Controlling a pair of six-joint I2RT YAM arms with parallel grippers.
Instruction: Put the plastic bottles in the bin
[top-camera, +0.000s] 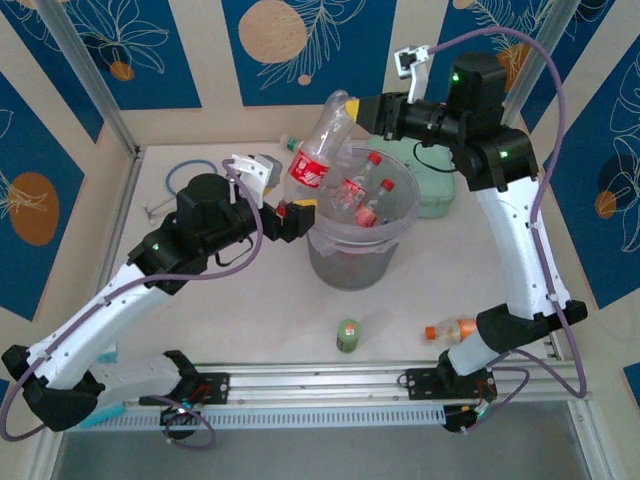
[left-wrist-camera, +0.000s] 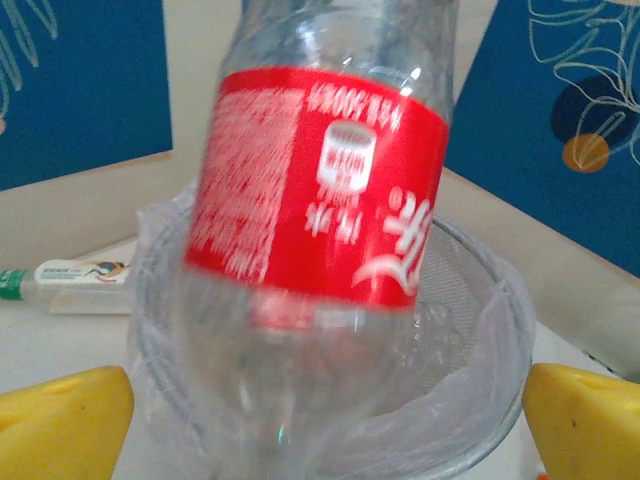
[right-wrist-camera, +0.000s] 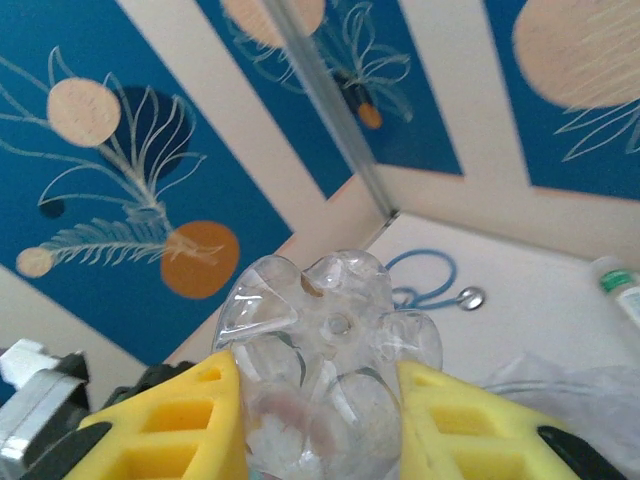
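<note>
R gripper (top-camera: 352, 108) is clamped on the base end of a clear red-label bottle (top-camera: 318, 152). In the wrist view its yellow fingers (right-wrist-camera: 175, 430) press either side of the lobed bottom. Bottle hangs tilted over the far-left rim of the grey bin (top-camera: 345, 262), other end lower, not inside yet. In the bin lie red-cap bottles (top-camera: 352, 188), at least two. L gripper (top-camera: 293, 218) sits just beside the bin's left rim w/ fingertips (left-wrist-camera: 65, 420) spread wide, touching nothing, the held bottle in front of them. On the table (top-camera: 250, 300) near the arm bases, apart from the bin: a green-label bottle (top-camera: 347, 335) and an orange-cap bottle (top-camera: 450, 330) on its side. A green-cap bottle (top-camera: 290, 143) lies behind the bin. Mint-green case (top-camera: 437, 188) is just right of the bin; blue cable (top-camera: 185, 172) is at far left.
</note>
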